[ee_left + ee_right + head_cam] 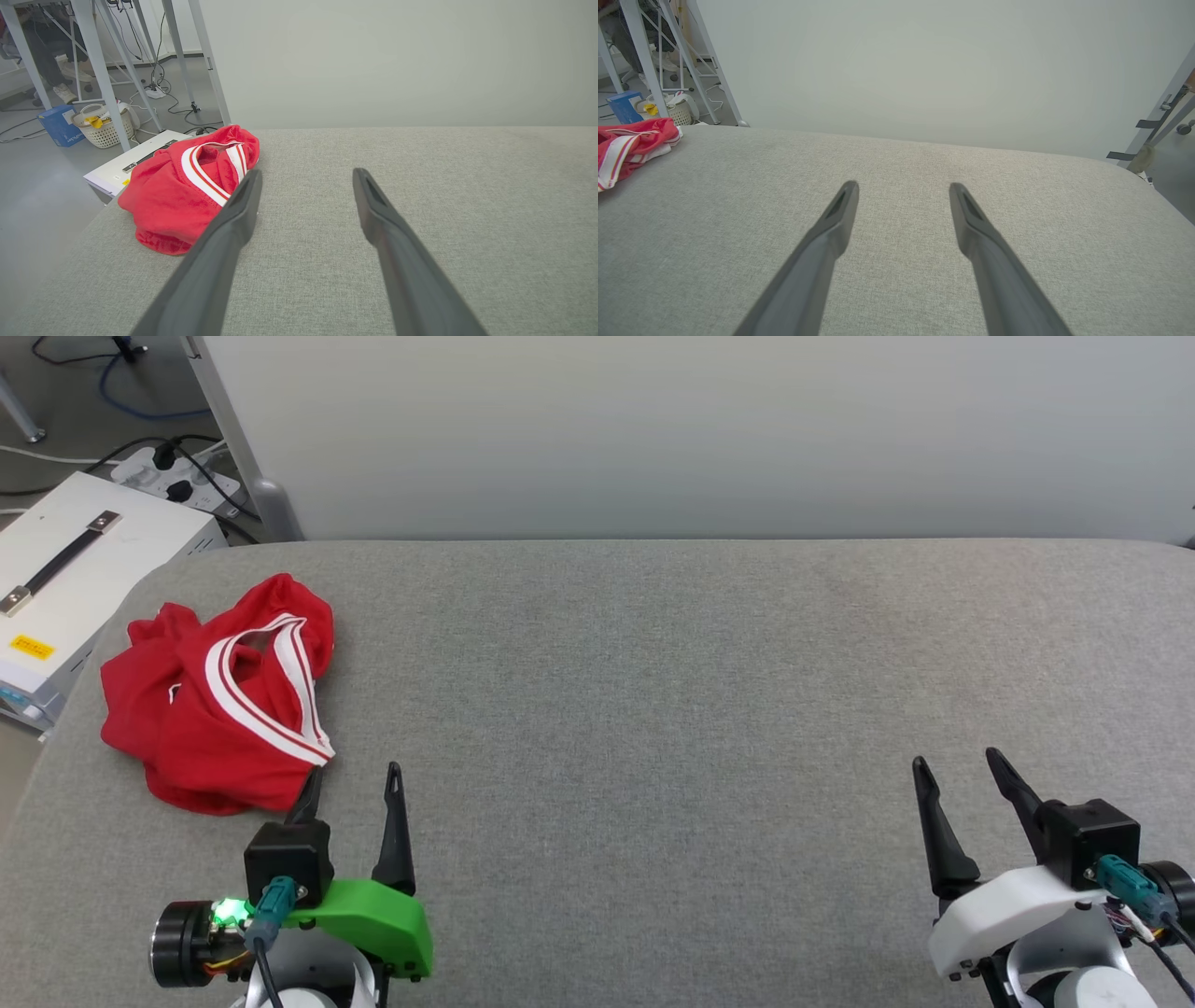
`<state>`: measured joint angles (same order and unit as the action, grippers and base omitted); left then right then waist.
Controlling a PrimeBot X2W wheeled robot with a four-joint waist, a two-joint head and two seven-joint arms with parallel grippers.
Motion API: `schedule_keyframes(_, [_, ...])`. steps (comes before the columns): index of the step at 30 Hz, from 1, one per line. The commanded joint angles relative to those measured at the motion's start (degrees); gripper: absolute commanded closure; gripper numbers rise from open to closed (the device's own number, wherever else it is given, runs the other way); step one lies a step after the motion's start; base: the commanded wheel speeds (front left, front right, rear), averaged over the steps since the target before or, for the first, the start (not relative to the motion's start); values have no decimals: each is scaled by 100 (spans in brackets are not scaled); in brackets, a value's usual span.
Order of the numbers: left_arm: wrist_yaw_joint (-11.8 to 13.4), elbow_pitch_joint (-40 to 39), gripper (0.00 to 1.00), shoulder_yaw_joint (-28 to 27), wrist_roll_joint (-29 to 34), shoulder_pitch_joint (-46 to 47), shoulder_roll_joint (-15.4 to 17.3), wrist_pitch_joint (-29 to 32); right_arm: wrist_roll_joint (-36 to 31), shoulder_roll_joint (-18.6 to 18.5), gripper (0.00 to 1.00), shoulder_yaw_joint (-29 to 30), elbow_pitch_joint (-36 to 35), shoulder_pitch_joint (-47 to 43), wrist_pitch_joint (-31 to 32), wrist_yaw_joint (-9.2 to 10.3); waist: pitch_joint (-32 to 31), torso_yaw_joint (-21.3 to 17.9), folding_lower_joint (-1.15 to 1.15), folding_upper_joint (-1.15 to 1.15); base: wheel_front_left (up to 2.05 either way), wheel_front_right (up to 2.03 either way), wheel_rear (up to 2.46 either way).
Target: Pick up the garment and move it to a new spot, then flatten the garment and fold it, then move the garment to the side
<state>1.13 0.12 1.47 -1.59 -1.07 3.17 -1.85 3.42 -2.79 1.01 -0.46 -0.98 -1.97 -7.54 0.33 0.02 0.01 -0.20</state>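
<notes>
Garment (210, 705): red, white-striped trim; crumpled in heap; far-left on grey padded surface, near edge.

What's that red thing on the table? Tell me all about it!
It is the garment, a soft red cloth top, crumpled in a heap. White-and-red striped trim loops around one opening. It lies on the grey table, near its left edge. The open left gripper hovers above the table near its near edge, not touching it.

No legible text. Yellow sticker (31, 647) on white case (112, 537): print too small. Blue box (60, 126) lettering blurred.
</notes>
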Motion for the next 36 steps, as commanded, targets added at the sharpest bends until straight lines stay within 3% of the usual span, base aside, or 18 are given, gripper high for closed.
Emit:
schedule_keyframes(1, [41, -17, 0, 23, -45, 58, -5, -59, 96, -2, 0, 22, -64, -13, -63, 1, 3, 1, -1, 3, 0, 0, 0])
schedule_keyframes(36, [216, 22, 0, 245, -192, 74, -13, -475, 441, -5, 0, 61, -157, -168, -473, 2, 34, 26, -1, 9, 0, 0, 0])
